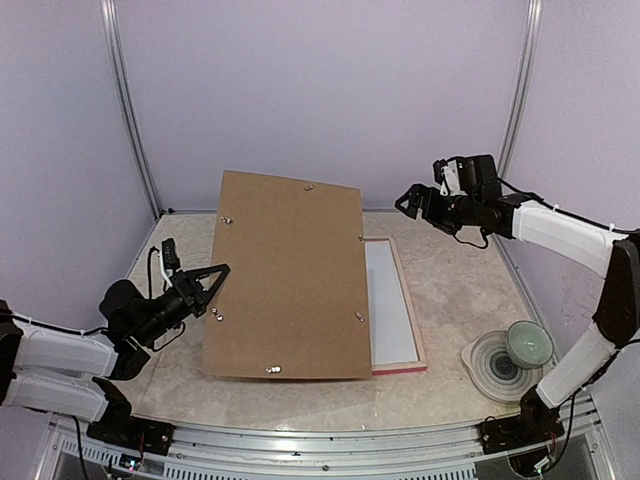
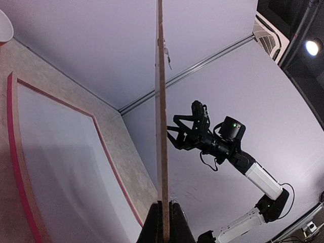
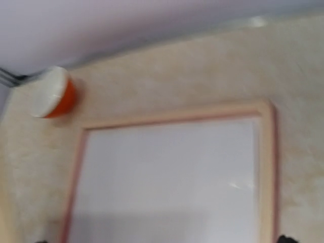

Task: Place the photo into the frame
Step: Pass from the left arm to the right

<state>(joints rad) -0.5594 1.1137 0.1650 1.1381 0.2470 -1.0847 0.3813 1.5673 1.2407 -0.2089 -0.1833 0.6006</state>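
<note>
You are early in this job. The frame (image 1: 408, 305) lies back-up on the desk (image 1: 455, 285), with its pale rim and a pink near edge showing. It is open, because your left end effector (image 1: 214, 290) is clamped on the left edge of the brown backing board (image 1: 285, 280) and holds it raised and tilted over most of the frame. In the left wrist view the board (image 2: 161, 126) runs edge-on straight up from between the closed fingers (image 2: 152, 230), clear of the frame (image 2: 10, 152) lying below. Your right end effector (image 1: 412, 205) hangs in the air near the frame's far right corner, jaws wide apart and nothing in them. Inside the frame you see only a plain white surface (image 3: 167, 177), and you cannot tell whether it is a mat or glass. The photo shows in no view. It may be hidden under the raised board in the top picture, but you cannot confirm that from here. So the back is off, and that looks like the only step done. You likely have yet to find and pick up the photo, lay it into the opening and square it to the rim. After that the board goes back down and its small metal tabs (image 1: 271, 370) get fastened. A green bowl (image 1: 528, 343) on a plate (image 1: 482, 362) sits to the right, apart from the frame.
</note>
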